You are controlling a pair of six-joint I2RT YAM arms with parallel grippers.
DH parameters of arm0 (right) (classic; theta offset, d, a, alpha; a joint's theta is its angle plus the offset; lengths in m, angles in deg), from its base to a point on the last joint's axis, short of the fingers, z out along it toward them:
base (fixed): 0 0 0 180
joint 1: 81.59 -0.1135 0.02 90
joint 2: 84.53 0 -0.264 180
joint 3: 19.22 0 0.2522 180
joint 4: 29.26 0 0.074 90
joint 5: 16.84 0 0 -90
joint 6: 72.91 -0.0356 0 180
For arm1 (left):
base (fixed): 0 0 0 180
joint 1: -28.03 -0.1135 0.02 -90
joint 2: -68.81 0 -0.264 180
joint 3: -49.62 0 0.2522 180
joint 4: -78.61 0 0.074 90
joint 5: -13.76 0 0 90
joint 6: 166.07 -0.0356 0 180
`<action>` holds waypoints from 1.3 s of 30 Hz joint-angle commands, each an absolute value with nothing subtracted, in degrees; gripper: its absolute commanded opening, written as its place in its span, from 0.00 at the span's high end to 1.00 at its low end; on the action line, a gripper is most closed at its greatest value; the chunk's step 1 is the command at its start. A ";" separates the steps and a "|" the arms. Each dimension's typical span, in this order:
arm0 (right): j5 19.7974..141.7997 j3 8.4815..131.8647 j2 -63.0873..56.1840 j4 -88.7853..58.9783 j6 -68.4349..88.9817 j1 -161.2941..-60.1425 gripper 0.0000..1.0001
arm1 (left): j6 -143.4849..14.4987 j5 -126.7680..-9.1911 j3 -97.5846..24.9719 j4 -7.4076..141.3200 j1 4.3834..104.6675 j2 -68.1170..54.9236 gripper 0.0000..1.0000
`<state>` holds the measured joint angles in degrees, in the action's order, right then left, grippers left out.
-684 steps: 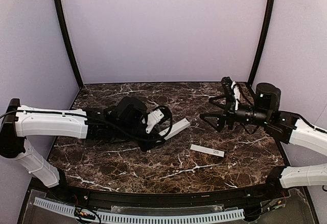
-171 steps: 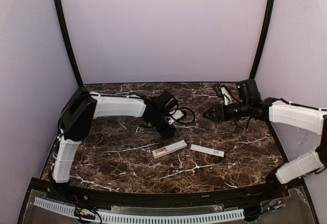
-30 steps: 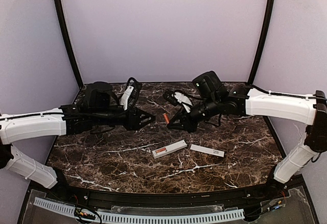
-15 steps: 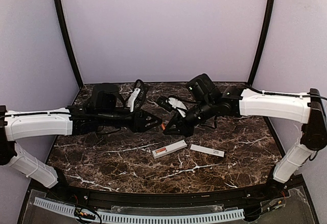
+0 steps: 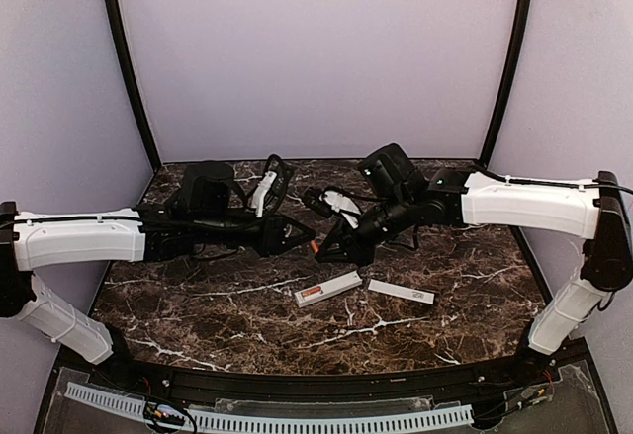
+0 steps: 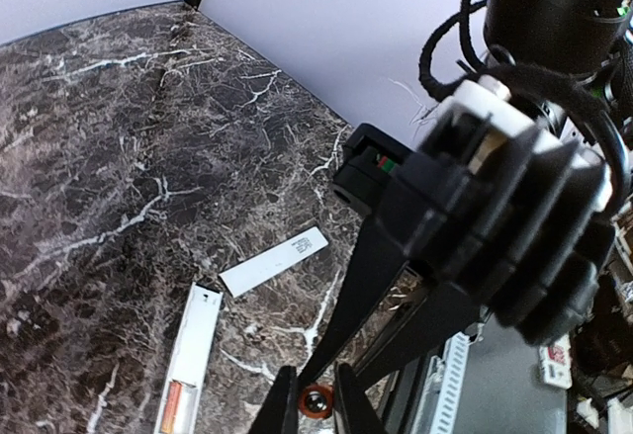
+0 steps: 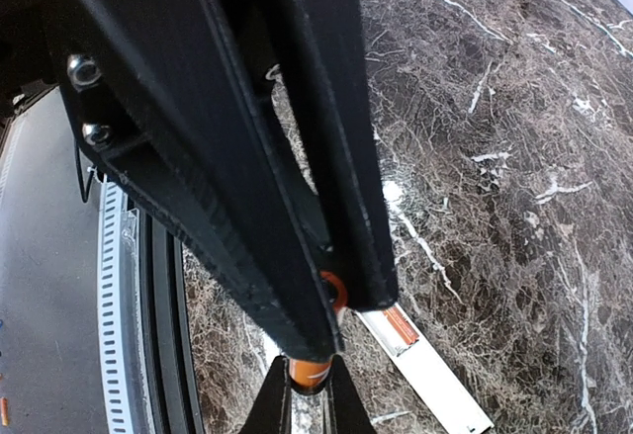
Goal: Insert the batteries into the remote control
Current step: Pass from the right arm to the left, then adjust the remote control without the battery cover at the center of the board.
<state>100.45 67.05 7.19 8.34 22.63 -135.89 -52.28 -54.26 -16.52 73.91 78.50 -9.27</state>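
One orange battery hangs above the table's middle, gripped from both sides. My right gripper is shut on one end of it, and my left gripper is shut on the other. In the left wrist view the battery shows end-on between my left gripper's tips. The right wrist view shows the battery running from my right gripper to the left one's fingers. The white remote control lies below with a second battery in its recess.
A thin flat white cover strip lies just right of the remote, also seen as the strip in the left wrist view. Both arms reach over the table's middle. A ribbed white rail runs along the near edge.
Both grippers moved toward each other above the table. My left gripper, open a moment ago, has shut on the free end of the battery that the right gripper holds.
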 commanded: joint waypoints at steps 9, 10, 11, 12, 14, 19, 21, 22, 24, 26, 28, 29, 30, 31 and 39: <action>96.23 65.31 3.34 5.64 22.76 -135.60 0.34 | -48.60 -51.81 -15.75 78.67 77.82 -8.83 1.00; 94.52 64.40 2.52 5.60 23.09 -135.18 0.27 | -47.98 -52.82 -15.05 78.71 77.15 -8.06 1.00; 93.46 63.67 1.78 5.58 23.86 -134.70 0.24 | -47.61 -54.43 -14.64 78.51 76.80 -7.64 1.00; 92.27 63.02 1.29 5.59 24.78 -134.22 0.21 | -46.66 -55.05 -13.57 78.49 75.79 -6.60 1.00; 88.02 62.37 1.55 6.98 27.52 -133.87 0.19 | -45.27 -56.90 -11.49 79.03 74.16 -4.74 1.00; 81.89 60.84 4.97 9.84 34.53 -134.55 0.11 | -43.63 -64.39 -7.83 75.53 70.93 1.00 0.99; 80.33 60.34 7.35 9.68 36.72 -135.51 0.07 | -42.91 -67.05 -7.02 73.06 69.42 2.93 1.00; 79.65 60.41 8.68 9.59 37.67 -135.92 0.06 | -42.10 -67.69 -6.72 71.96 68.98 3.57 1.00; 78.29 61.73 11.52 9.67 38.87 -136.47 0.05 | -40.97 -70.19 -5.32 70.76 67.81 5.33 1.00; 77.74 63.34 14.10 9.87 39.94 -136.52 0.05 | -40.29 -71.25 -4.06 70.41 67.10 6.74 1.00; 77.80 64.89 16.71 10.11 41.47 -136.53 0.04 | -39.88 -71.34 -2.88 71.01 66.70 7.92 1.00; 77.87 65.60 17.90 10.42 42.25 -136.52 0.05 | -39.84 -71.29 -2.67 71.05 66.48 8.50 1.00; 78.10 66.23 19.19 10.60 42.96 -136.52 0.05 | -39.81 -71.25 -2.33 71.06 66.31 8.73 1.00; 78.50 67.02 20.32 11.02 43.54 -136.52 0.05 | -39.72 -71.28 -2.13 71.16 66.20 9.23 1.00; 79.36 71.71 27.52 12.63 45.82 -135.50 0.04 | -39.29 -70.59 0.09 73.31 65.75 11.31 1.00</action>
<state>79.18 68.80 24.37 11.72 43.68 -135.96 -39.84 -70.18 -1.46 72.47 66.35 9.37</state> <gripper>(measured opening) 0.956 0.091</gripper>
